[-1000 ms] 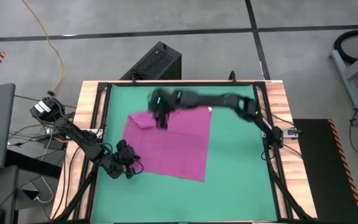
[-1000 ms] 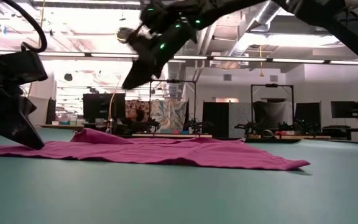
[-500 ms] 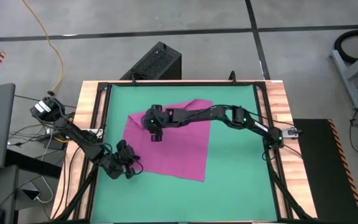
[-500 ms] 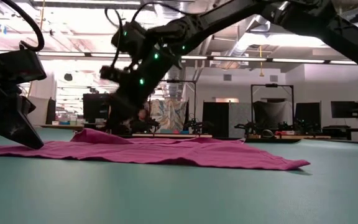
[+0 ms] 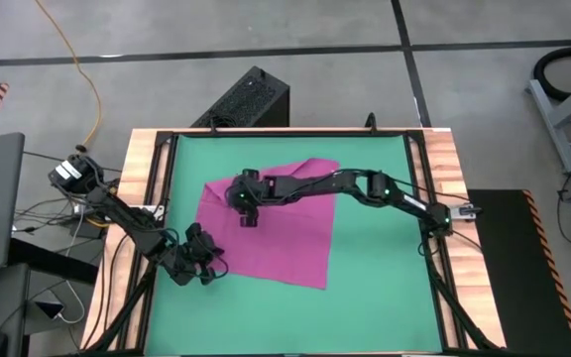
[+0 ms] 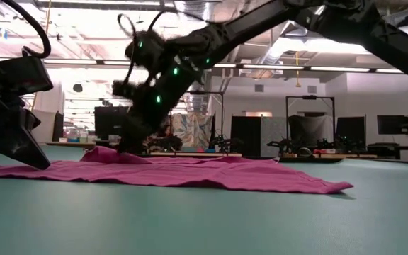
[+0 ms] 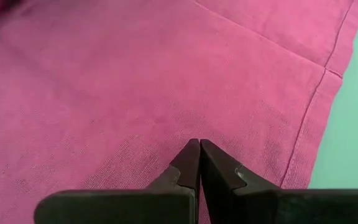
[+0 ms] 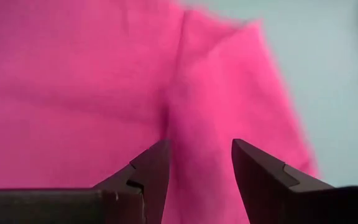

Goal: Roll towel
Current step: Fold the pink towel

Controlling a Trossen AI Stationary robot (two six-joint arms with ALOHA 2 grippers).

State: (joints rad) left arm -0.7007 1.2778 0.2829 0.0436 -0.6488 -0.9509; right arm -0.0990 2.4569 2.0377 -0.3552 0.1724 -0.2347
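I have the right gripper (image 5: 245,203) down at the towel's (image 5: 285,233) far-left folded corner, fingers apart; the left gripper (image 5: 201,260), pressed together, rests at its near-left edge. If I close too shallow, the fold could slip and the roll start crooked.

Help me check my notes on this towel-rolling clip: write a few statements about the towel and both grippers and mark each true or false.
1. The towel lies spread on the green mat. True.
2. The right gripper is shut. False: its fingers stand apart, over a raised fold of the towel.
3. The left gripper is shut, its tips down at the towel near one edge. True.
4. The towel is already rolled into a tight cylinder. False: it is mostly flat, with only one corner folded over.
5. The right arm waits off the mat. False: it reaches across the mat to the towel's far left part.
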